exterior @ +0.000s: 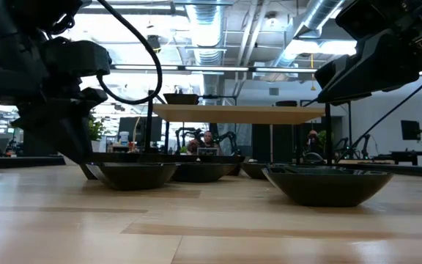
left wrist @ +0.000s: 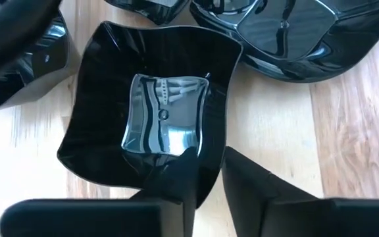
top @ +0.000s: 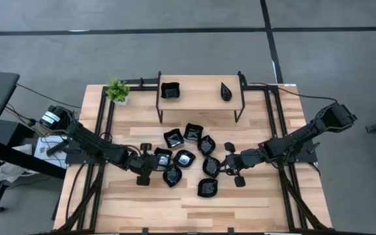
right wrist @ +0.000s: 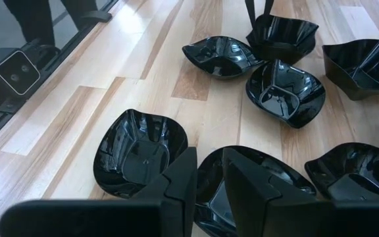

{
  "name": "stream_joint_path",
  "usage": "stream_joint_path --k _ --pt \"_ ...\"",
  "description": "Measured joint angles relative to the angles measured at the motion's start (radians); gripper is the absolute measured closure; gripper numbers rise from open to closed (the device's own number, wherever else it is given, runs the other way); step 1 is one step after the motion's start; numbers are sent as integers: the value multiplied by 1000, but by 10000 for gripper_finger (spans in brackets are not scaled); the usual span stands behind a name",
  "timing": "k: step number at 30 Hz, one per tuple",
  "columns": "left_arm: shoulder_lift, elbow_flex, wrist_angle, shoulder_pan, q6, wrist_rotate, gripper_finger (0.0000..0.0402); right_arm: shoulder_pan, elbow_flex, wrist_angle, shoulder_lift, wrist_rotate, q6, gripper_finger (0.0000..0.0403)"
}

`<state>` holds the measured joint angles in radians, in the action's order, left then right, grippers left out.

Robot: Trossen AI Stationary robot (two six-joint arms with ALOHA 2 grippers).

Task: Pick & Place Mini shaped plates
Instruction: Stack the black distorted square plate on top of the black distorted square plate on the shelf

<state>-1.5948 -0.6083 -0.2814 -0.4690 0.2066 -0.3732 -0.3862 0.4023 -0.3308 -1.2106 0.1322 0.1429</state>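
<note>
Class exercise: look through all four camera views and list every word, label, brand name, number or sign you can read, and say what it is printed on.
None can be read.
The mini shaped plates are plain glossy black, with no print.
The left gripper and the right gripper show no lettering.
The shelf and the potted plant carry no label.
Screens in the room behind, in the low view: too small to read.

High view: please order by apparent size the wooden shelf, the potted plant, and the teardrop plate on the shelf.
1. Wooden shelf, clearly largest.
2. Potted plant.
3. Teardrop plate, smallest, though it sits raised on the shelf, nearer the camera, so it may appear slightly enlarged.
</note>
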Motion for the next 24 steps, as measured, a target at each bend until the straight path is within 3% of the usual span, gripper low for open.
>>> stream_joint_path --k 8,24 --pt "0 0 10 0 11 -2 391 0 0 0 0 0 0 333" --pt "1 0 14 -22 11 -1 391 0 0 0 0 0 0 333"
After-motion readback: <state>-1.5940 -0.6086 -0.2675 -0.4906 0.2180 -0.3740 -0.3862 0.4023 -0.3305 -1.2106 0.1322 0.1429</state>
